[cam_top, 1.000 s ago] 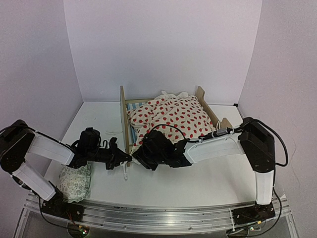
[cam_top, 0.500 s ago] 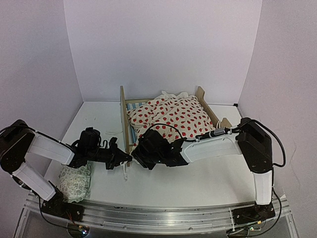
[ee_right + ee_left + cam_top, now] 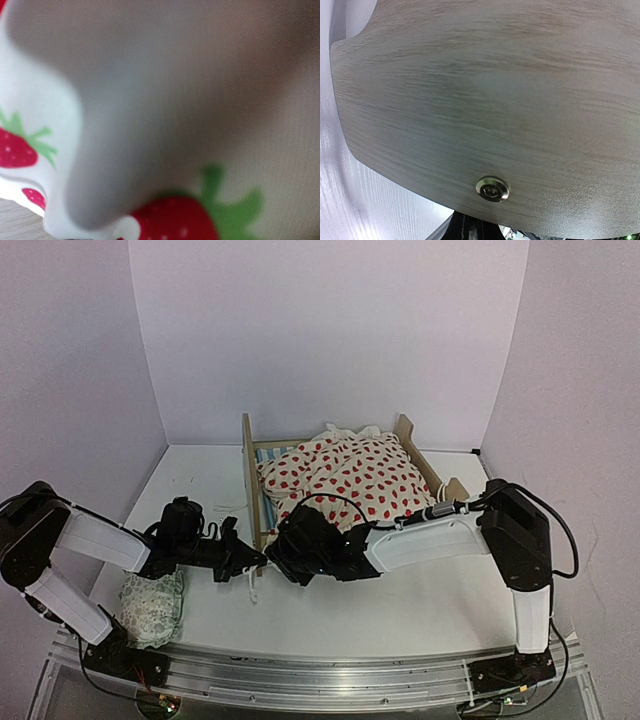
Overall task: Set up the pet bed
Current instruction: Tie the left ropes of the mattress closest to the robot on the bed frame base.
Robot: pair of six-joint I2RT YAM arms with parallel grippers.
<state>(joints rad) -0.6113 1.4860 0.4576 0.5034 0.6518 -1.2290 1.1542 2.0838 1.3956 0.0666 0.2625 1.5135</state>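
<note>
The pet bed (image 3: 249,480) stands at mid-table, its tall plywood headboard on the left and its lower footboard (image 3: 425,455) on the right. A strip of blue-and-white striped mattress (image 3: 272,452) shows along the headboard. A cream blanket with red spots (image 3: 345,475) lies bunched over the bed. My left gripper (image 3: 258,561) is at the headboard's near lower corner. The left wrist view is filled by plywood (image 3: 485,95) with a screw (image 3: 492,189), and the dark fingers (image 3: 470,231) look closed together below it. My right gripper (image 3: 283,548) is pushed into the blanket's near left edge. Fabric (image 3: 165,120) hides its fingers.
A small pale green-patterned pillow (image 3: 152,604) lies on the table at the near left, under my left arm. The white walls stand close on the left, right and behind. The arms' rail runs along the near edge.
My right arm has slid a little to the left along the blanket's near edge, towards the headboard. The left arm and the bed have not moved.
</note>
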